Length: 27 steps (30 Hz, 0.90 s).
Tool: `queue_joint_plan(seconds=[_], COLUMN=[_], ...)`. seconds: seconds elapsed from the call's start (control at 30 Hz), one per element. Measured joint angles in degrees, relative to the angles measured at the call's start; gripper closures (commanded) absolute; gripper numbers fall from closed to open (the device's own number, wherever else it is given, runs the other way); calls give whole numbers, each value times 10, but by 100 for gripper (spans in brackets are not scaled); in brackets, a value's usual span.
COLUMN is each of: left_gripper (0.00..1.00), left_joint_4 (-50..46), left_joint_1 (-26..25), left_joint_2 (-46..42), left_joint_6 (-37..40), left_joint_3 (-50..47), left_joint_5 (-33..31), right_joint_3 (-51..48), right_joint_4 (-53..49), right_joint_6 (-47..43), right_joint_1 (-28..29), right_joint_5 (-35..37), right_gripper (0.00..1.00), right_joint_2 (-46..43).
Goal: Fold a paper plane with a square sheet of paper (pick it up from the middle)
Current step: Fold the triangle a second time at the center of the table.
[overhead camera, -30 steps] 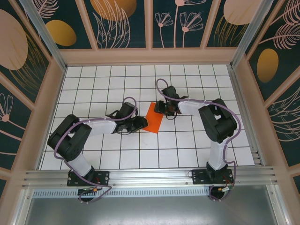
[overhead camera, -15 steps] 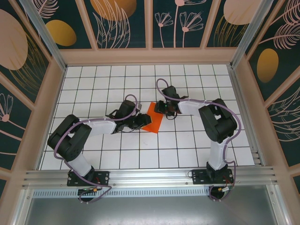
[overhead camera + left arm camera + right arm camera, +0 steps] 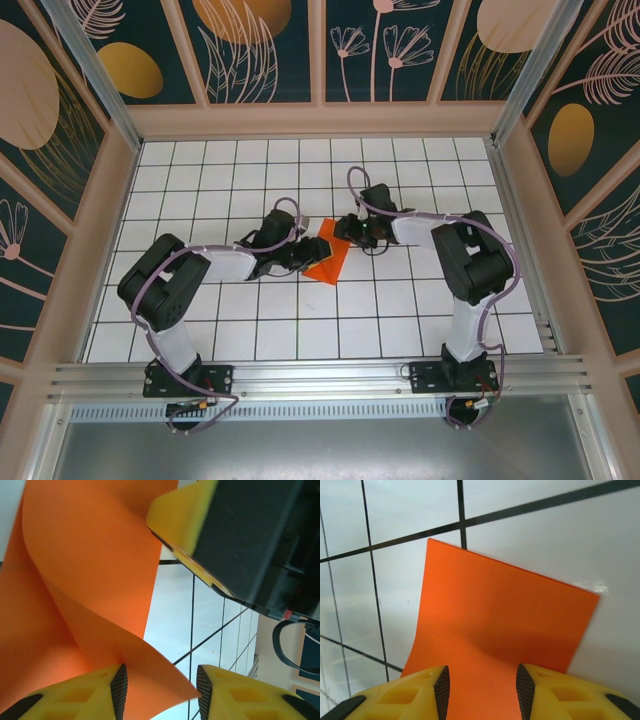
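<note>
Jaws of the left tool (image 3: 161, 690) stand part-way apart. From its wrist camera we see the bright orange square sheet of paper (image 3: 90, 580) curling up off the desk (image 3: 170, 610) and running across the gap between the two yellow fingers (image 3: 75, 695). The black pads are not pressed together on it, so we read this tool as open rather than gripping. The right tool (image 3: 482, 687) is spread about as wide, its pads clear of each other, with the sheet entering the gap between them from the far side. It too looks open, though we cannot tell whether a finger rests on the paper underneath. In the left wrist view one yellow finger of the right tool and its black body overlap the sheet's upper edge, and we cannot tell if they touch it. Both wrist views cut the fingers off at the bottom edge, so the part of the sheet nearest each tool is hidden. From overhead the sheet shows as a slanted orange strip near the middle of the white gridded desk, and any fold or curl is too small to make out there. It lies between the two tools, the left one at its left edge and the right one at its upper right corner. In the right wrist view its far end lies flat on the tiles.
</note>
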Motion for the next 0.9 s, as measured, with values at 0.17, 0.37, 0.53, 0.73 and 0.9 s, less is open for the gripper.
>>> queue_joint_plan(seconds=[0.17, 0.37, 0.53, 0.73, 0.9], left_gripper=[46, 51, 65, 75, 80], left_joint_4=[11, 17, 18, 15, 12], left_joint_1=[0, 0, 0, 0, 0], left_joint_2=[12, 13, 14, 14, 16], left_joint_6=[-4, -4, -5, -3, -2], left_joint_3=[2, 2, 2, 2, 2], left_joint_5=[-1, -3, -12, -18, -19], right_joint_3=[-42, -73, -102, -120, -120], right_joint_4=[34, 65, 81, 80, 80], right_joint_6=[-1, -2, -3, -16, -22], right_joint_1=[-29, -41, -41, -32, -17], right_joint_5=[-72, -122, -148, -173, -181], right_gripper=[49, 48, 51, 55, 57], right_joint_2=[-29, -75, -95, -95, -95])
